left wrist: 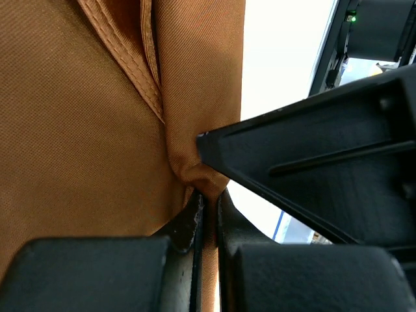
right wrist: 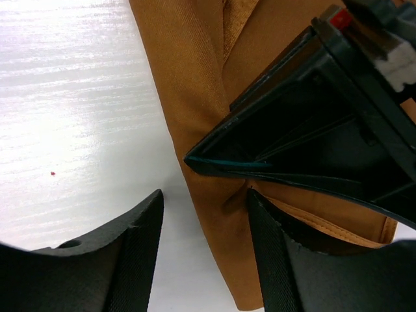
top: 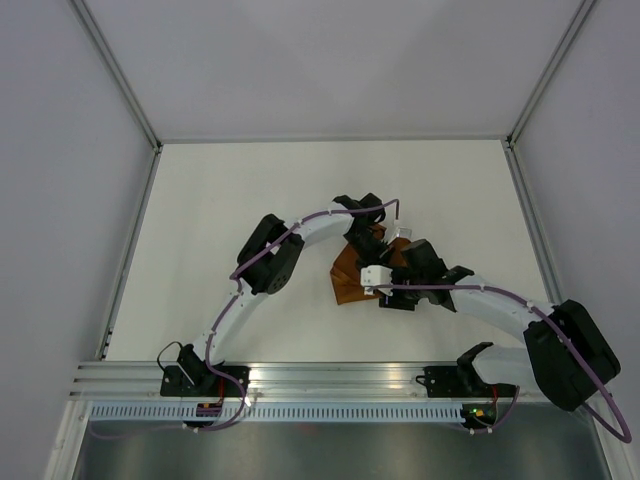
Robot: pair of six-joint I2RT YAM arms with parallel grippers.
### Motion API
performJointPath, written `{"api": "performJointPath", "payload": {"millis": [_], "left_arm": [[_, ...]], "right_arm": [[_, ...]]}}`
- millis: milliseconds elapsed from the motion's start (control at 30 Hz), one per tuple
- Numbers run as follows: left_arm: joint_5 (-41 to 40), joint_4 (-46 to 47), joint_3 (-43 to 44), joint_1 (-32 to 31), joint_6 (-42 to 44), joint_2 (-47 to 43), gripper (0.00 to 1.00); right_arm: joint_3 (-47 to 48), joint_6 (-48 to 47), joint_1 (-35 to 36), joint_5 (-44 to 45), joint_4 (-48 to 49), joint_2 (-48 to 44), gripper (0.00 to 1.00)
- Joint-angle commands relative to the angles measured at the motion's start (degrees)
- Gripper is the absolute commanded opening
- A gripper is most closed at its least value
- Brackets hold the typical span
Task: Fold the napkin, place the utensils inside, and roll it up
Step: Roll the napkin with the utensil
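Where left gripper (left wrist: 209,214) clamps, napkin (left wrist: 97,143) fold sits pinched inside.

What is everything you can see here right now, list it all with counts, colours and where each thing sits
napkin: one, rust-orange, bunched mid-table beneath both grippers
knife: none showing in any view
red speck: one, tiny, on the bare table beside the napkin
table: one, white, fills the enclosure floor
walls: pale grey, around the far side and both sides of the table
rail: one, silver, along the near edge, carrying both arm bases
left arm: one, white and black with a purple cable, reaching in from the left
right arm: one, same colours, reaching in from the right
left gripper: black, shut on a fold of the napkin
right gripper: black, open, straddling the napkin's edge
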Motion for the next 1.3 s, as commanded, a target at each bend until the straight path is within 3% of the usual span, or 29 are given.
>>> {"api": "performJointPath", "payload": {"millis": [0, 267, 533, 733, 1267], "left_arm": [[-10.0, -2.4, -1.8, 1.1, 0.4, 4.7, 0.08], [-8.3, -2.8, -2.0, 1.3, 1.3, 4.8, 0.11], [-6.2, -3.0, -2.0, 1.6, 2.1, 3.4, 0.27], [-6.1, -2.4, -1.5, 2.3, 1.9, 0.4, 0.32], [-2.9, 12.0, -6.8, 8.0, -14.5, -12.1, 0.33]], "right_arm": [[-0.9, -0.2, 0.7, 2.8, 3.9, 1.3, 0.60], [-0.5, -1.3, 0.8, 2.8, 4.4, 3.7, 0.57], [0.4, -3.1, 1.0, 2.6, 0.4, 5.9, 0.36], [2.9, -3.5, 1.1, 1.1, -4.4, 7.3, 0.28], [9.2, -2.3, 0.0, -4.8, -13.1, 13.9, 0.21]]}}
